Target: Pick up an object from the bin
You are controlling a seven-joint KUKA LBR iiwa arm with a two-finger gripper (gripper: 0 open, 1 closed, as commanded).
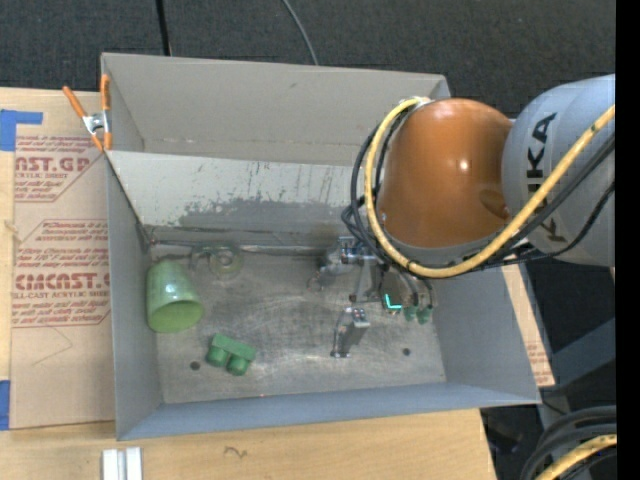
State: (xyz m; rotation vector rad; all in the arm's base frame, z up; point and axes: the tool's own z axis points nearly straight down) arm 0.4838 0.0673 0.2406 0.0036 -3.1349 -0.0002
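Observation:
My gripper (341,299) hangs low over the right half of the bin floor, below the orange cover. Its two metal fingers (345,334) stand apart, with bare grey floor and no object between them. A light green plastic cup (172,296) lies on its side at the bin's left wall, far left of the gripper. A small dark green block with two round studs (230,354) lies near the front left. A small clear glassy piece (222,260) rests at the foot of the back wall.
The arm and its orange cover hide the bin's right rear part. The sloped back wall rises behind the gripper, and the right wall stands close beside it.

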